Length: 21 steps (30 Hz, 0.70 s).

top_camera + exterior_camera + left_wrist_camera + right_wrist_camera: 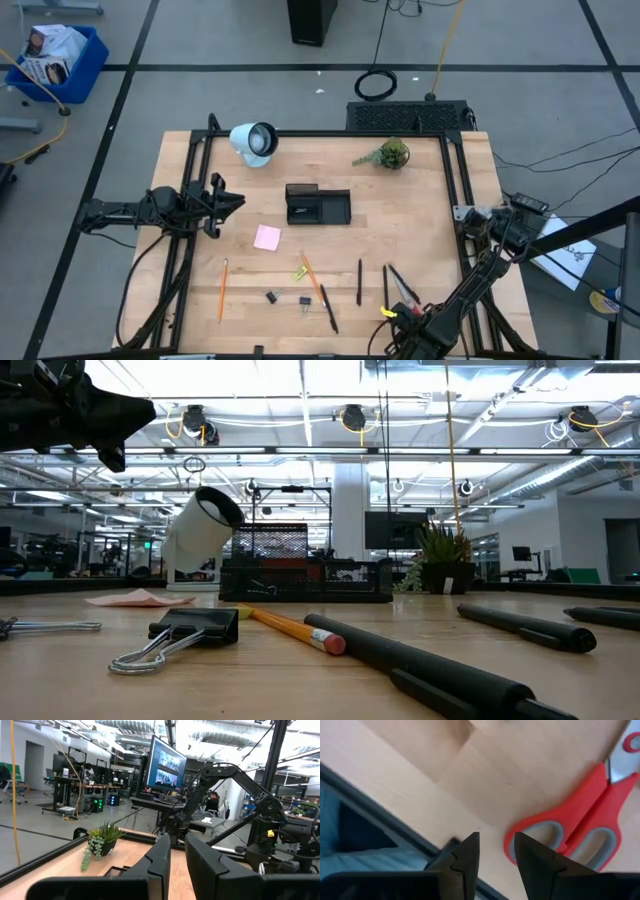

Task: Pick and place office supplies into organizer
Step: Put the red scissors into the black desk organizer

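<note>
Only a small clip had gone into the organizer as far as the pictures showed; it sat near the middle of the table, and its visible compartments looked dark and mostly bare from above, though their depths could not be made out.

Every other supply lay loose on the wood. A pink sticky-note pad rested just in front of the organizer. An orange pencil lay apart toward the left, and a second pencil crossed a small yellow piece nearer the centre. Two binder clips sat close together by the front edge, with black pens spread to their right. Red-handled scissors lay at the front right, beside the right gripper.

That right gripper was low over the table just next to the scissor handles, its fingers a narrow gap apart and holding nothing; the handles lay off to one side of the gap, not between the fingers. The left gripper hung raised above the table's left side, pointing across it, fingers close together with only a slim slot between them, and empty.

So the job looked to be already under way: the scissors seemed the next target, and every loose item remained to be moved. A lamp and a plant stood at the far edge, no part of the work.
</note>
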Each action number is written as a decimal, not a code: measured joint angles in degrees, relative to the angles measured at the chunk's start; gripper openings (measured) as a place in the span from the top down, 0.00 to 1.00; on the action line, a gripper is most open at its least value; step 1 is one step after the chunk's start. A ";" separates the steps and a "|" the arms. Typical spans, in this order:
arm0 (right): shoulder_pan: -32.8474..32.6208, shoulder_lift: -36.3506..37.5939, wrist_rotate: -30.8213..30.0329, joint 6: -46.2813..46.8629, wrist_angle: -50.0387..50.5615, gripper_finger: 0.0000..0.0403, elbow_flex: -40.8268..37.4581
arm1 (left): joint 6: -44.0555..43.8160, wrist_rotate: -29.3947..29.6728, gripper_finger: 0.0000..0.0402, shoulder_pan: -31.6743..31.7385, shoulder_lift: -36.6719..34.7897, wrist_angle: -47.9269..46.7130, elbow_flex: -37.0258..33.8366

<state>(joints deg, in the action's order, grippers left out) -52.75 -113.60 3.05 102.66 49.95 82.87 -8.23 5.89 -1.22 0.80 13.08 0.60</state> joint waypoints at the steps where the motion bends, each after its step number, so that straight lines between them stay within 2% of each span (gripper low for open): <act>1: -0.02 -0.27 0.22 -0.01 0.19 0.72 -0.05 | -0.06 0.00 0.84 -0.01 0.00 0.00 0.00; 10: -0.43 -0.37 1.65 1.70 -2.82 0.72 -2.32 | -0.26 -0.26 0.84 -0.01 0.02 0.04 0.00; 21: -0.49 0.62 1.49 1.80 -1.88 0.79 -2.69 | -0.24 -0.32 0.84 -0.01 0.02 0.02 0.00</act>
<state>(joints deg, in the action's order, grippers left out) -53.24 -112.98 4.54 104.47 48.07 80.18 -8.47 5.57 -1.23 0.82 13.10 0.60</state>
